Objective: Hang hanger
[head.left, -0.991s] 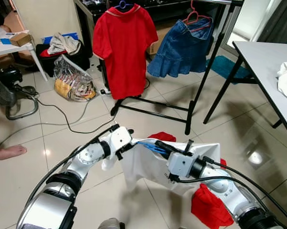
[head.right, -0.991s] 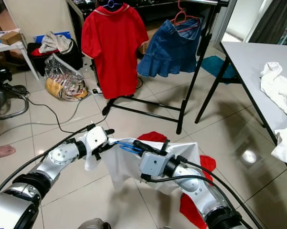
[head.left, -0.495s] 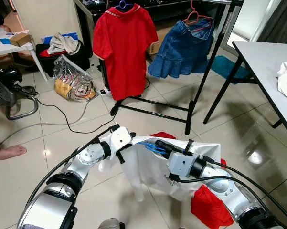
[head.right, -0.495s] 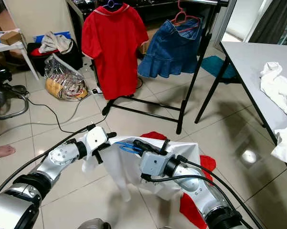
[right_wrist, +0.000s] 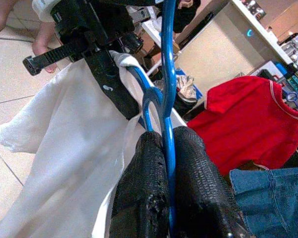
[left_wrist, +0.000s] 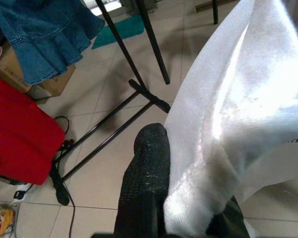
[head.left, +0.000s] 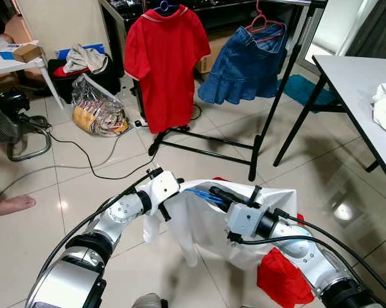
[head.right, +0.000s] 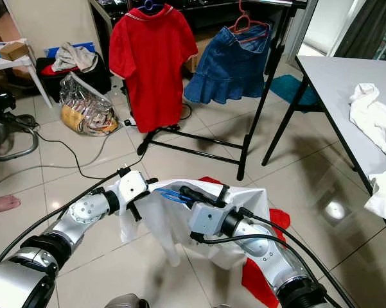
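Since the earlier frame the lower edge of the white shirt [head.left: 212,224] has dropped and now hangs in a longer fold below my left gripper [head.left: 170,196]; my arms hold much the same place. My right gripper [right_wrist: 163,148] is closed on the blue hanger [right_wrist: 166,84], its wire pinched between the two pads; my left gripper is clamped on a fold of the shirt near the hanger's end, one black finger [left_wrist: 146,173] pressed against the cloth.

Progress, as I judge it: the shirt is draped on the hanger but not fully settled; the hanger is low, over the floor, well apart from the clothes rack [head.left: 270,109]; lifting it and hooking it on the rail remain. The rack already carries a red polo [head.left: 167,64] and a denim skirt [head.left: 244,64].

The right wrist view shows the hanger's wire passing between my pads and my left gripper just beyond it, which the head views blur; the left wrist view shows the cloth caught at my finger; the head views show the gap to the rack, a red garment [head.left: 279,276] on the floor below, and a person's foot [head.left: 6,204].
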### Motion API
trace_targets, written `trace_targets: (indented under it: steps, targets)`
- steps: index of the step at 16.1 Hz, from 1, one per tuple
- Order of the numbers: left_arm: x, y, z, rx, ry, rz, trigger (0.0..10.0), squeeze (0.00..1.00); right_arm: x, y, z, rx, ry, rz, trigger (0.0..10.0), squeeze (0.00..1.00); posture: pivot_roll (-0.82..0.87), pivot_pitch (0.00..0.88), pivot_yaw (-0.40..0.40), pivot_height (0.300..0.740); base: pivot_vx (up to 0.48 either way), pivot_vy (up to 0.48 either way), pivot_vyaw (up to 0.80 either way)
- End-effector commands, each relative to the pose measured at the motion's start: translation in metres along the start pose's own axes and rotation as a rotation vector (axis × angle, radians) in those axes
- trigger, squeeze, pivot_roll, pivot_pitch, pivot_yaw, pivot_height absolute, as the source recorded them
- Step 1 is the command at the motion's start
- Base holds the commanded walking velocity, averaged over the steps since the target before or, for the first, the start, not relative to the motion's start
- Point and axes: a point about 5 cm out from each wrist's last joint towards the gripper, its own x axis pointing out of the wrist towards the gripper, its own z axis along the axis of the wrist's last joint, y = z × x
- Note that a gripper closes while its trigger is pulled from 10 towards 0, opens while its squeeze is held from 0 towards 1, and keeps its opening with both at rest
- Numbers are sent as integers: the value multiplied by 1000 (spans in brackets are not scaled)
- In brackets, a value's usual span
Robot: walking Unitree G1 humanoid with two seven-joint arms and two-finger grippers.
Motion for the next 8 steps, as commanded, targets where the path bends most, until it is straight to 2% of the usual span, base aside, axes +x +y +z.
trace_targets:
  steps: [1,3,4,5,6,8]
  targets:
    - [1,8,4,5,3,47,10000,0,2,-3,10,-8,-55,-9,10000,0,55,9,36,740,0,0,0]
    - [1,8,4,8,5,49,10000,0,2,-2,10,-7,-56,-9,10000,0,55,9,37,740,0,0,0]
    - [1,8,4,12,4,47,8941,0,2,-2,10,-7,-55,-9,10000,0,55,9,37,740,0,0,0]
    - [2,7,4,12,-1,41,1216,0,2,-2,10,-7,-55,-9,10000,0,55,9,37,740,0,0,0]
    - [2,7,5,12,-3,40,275,0,2,-2,10,-7,-55,-9,10000,0,55,9,37,740,0,0,0]
    - [2,6,6,9,-23,25,0,0,2,-2,10,-5,-54,-9,10000,0,55,10,38,740,0,0,0]
